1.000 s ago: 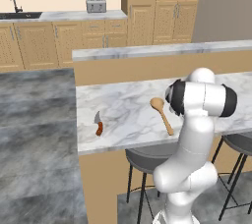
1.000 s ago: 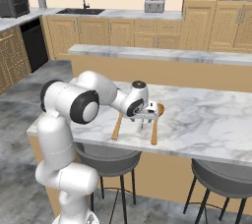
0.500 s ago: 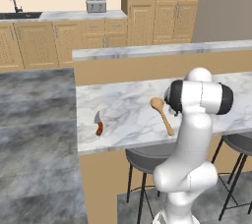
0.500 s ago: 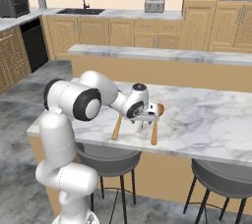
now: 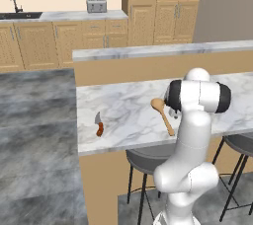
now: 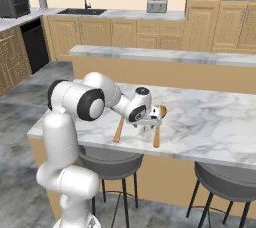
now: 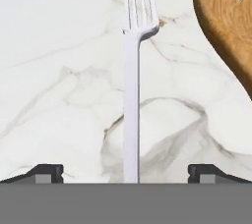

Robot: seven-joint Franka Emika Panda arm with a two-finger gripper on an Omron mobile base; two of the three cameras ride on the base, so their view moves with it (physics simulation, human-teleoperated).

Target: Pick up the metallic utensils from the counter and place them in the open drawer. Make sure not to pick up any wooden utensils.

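- Glossy white arm (image 6: 65, 137) of rounded, tube-like links, rising from lower left of right base view.
- Dark grey-black rings at joints.
- Small dark finger tips (image 7: 47, 171) at bottom corners of hand view.

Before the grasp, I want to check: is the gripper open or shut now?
Open. The gripper's fingertips stand wide apart, either side of the fork handle.

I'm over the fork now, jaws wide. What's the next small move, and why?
Probably lower straight down, then close. In the hand view the fork handle runs centred between the open gripper tips, flat on the counter, with the wooden spoon off to one side.
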